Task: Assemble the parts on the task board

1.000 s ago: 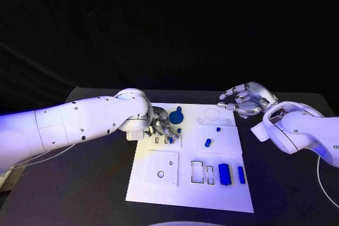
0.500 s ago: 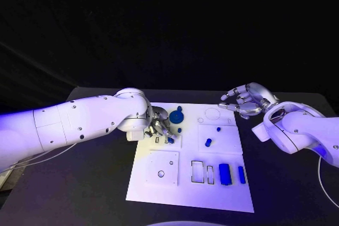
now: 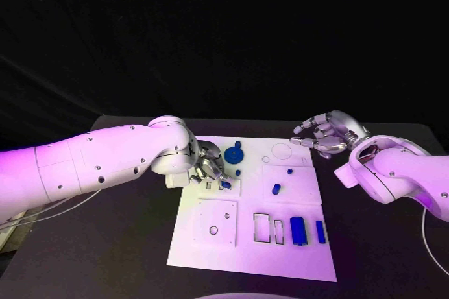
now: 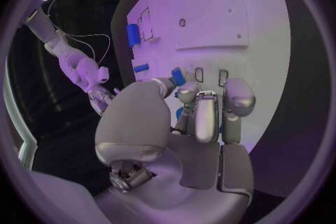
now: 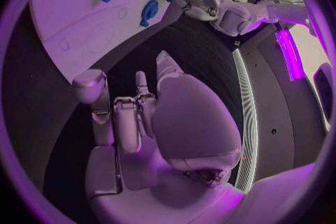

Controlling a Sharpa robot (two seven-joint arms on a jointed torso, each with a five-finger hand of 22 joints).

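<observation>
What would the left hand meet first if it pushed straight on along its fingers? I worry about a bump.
Probably the task board itself: the left hand, pinching a small blue part, points at two small slots. Depth is unclear.

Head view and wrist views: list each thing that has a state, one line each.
left hand: pinching a small blue part over the task board's left slots.
right hand: holding nothing, fingers apart, off the board's far right corner.
task board: flat on the table.
round blue part: lying on the board.
large blue block: lying on the board.
</observation>
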